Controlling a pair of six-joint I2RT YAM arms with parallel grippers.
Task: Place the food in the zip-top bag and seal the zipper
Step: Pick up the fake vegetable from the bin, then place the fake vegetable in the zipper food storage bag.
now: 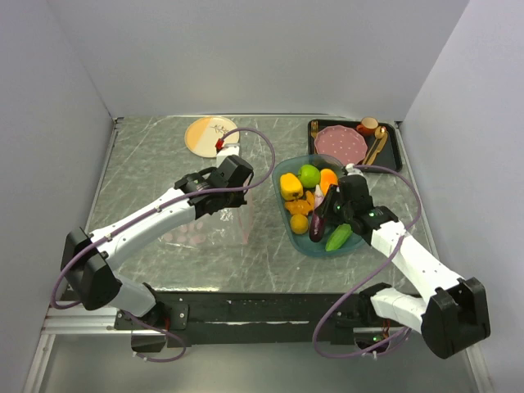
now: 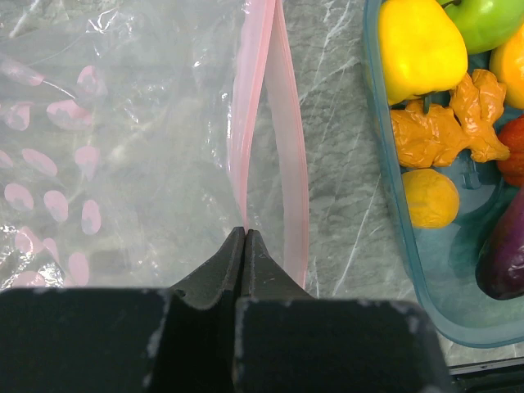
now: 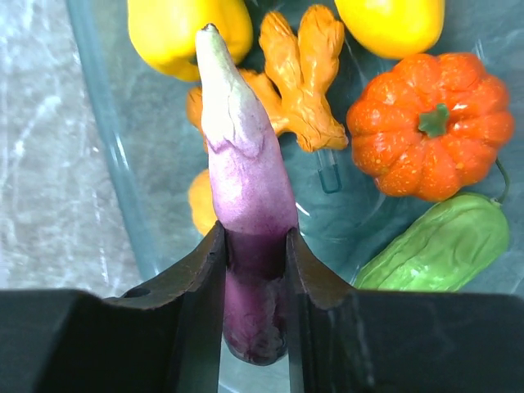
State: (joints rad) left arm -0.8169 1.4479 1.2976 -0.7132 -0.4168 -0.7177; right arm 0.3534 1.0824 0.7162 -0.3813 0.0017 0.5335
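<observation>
The grey marbled table [image 1: 147, 164] carries everything. The clear zip-top bag [image 2: 123, 147] is partly raised, left of centre and near the front edge; its pink dots show, but in the overhead view its outline is hard to trace against the table. Right of it sits the teal tray [image 1: 282, 176], which holds the food: a yellow pepper [image 2: 417, 45], a green apple [image 2: 483, 20], an orange pumpkin [image 3: 430, 123], a ginger-shaped orange piece [image 2: 446, 123] and a green cucumber [image 3: 446, 246].

At far right a black tray [image 1: 397, 151] holds a pink plate [image 1: 341, 143] and brown items too small to identify. A cream plate [image 1: 209, 133] lies far centre; its markings cannot be read.

The left gripper [image 2: 246, 237] is pressed together, pinching the zipper [image 2: 288, 164] at the bag's right edge. The right gripper [image 3: 254, 232] clamps a purple eggplant, pale at the top, around its middle over the tray.
</observation>
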